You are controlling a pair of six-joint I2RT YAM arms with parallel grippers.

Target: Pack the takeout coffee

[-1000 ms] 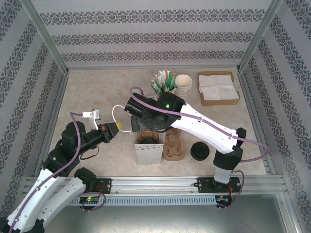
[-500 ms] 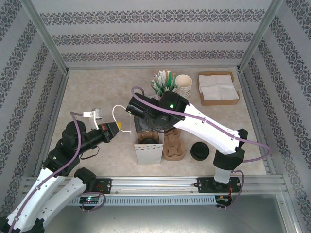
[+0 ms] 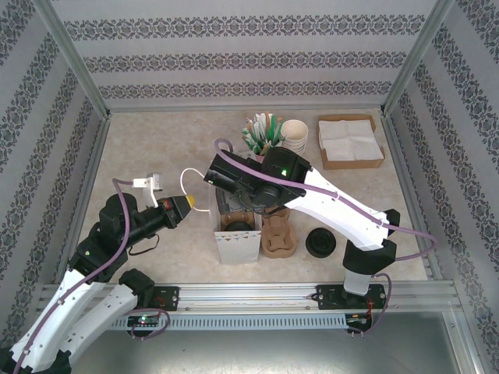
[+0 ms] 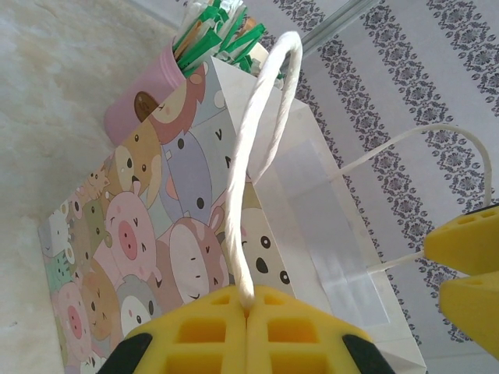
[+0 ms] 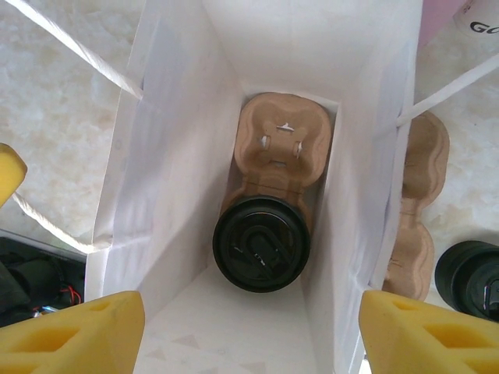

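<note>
At the near middle of the counter (image 3: 156,148), a white paper bag (image 3: 238,243) printed with cartoon animals is held upright by the left claw (image 4: 248,312), which is pinched shut on one twisted-paper handle (image 4: 261,140) of the bag. Directly above the bag's open mouth the right claw (image 5: 249,331) is seen with its yellow fingers (image 5: 70,331) spread wide, one to each side of the bag, and nothing is gripped between them. Down inside the bag a brown cardboard cup carrier (image 5: 281,148) is seated on the bottom, and a coffee cup (image 5: 261,243) with a black lid is lodged in one of its pockets. Just beside the bag, on its right, a second carrier (image 3: 278,234) is laid on the counter, and a second black-lidded cup (image 3: 320,243) is stood near it. Toward the back wall, a pink holder (image 3: 261,132) of green-and-white packets, a stack of paper cups (image 3: 295,136) and a box of napkins (image 3: 351,142) are lined up.
</note>
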